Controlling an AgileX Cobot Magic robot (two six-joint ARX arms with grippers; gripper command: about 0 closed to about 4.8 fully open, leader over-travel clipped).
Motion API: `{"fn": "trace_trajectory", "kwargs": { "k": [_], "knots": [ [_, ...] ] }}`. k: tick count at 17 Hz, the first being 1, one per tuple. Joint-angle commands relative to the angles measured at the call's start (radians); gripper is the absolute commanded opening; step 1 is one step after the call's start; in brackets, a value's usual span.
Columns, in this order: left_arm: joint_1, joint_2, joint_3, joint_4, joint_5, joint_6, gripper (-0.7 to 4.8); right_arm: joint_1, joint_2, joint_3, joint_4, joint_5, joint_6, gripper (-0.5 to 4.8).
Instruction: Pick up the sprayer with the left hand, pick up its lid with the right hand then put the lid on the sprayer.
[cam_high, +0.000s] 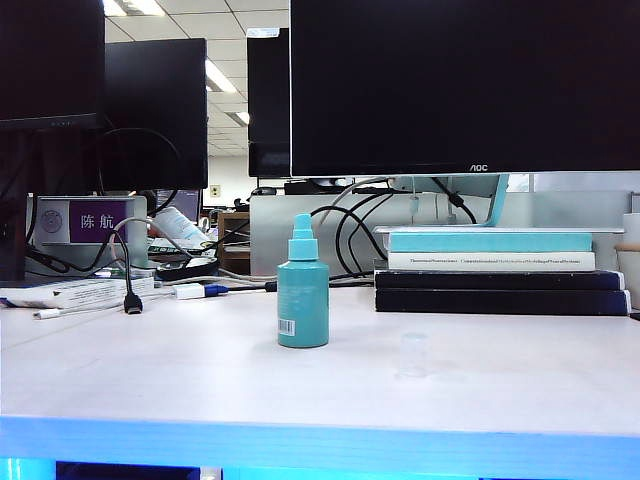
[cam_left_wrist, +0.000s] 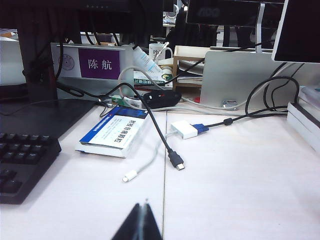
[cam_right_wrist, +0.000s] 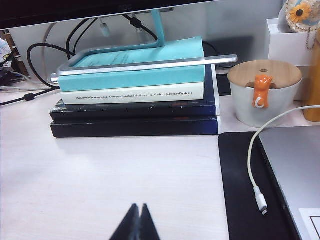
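The teal sprayer stands upright on the white table in the exterior view, nozzle bare, barcode label low on its side. Its clear lid sits on the table to the right of it and a little nearer the front edge. Neither arm shows in the exterior view. In the left wrist view my left gripper is shut with nothing in it, over bare table short of the cables. In the right wrist view my right gripper is shut and empty, in front of the book stack. Sprayer and lid appear in neither wrist view.
A stack of books under a monitor stand sits behind the lid. Loose cables, a white adapter, a boxed booklet and a keyboard lie left. A lidded white cup, black mat and white cable lie right.
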Motion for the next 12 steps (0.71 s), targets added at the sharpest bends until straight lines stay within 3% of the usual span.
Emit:
{"fn": "trace_trajectory", "kwargs": {
  "k": [1, 5, 7, 8, 12],
  "knots": [
    [0.0, 0.0, 0.002, 0.012, 0.004, -0.003, -0.05, 0.0, -0.001, -0.006, 0.014, 0.001, 0.0, -0.01],
    [0.0, 0.0, 0.002, 0.022, 0.007, -0.053, -0.05, 0.005, -0.001, -0.006, 0.022, 0.001, 0.012, -0.01],
    [0.0, 0.0, 0.002, 0.106, 0.007, -0.102, -0.05, 0.003, -0.001, 0.005, 0.023, 0.041, 0.111, -0.01],
    [0.0, 0.0, 0.003, 0.176, 0.021, -0.12, -0.05, 0.003, -0.001, 0.031, 0.032, 0.05, 0.119, -0.01],
    [0.0, 0.014, 0.091, 0.155, 0.109, -0.13, -0.05, 0.004, 0.0, 0.115, 0.037, 0.05, 0.146, -0.01]
  ]
}}
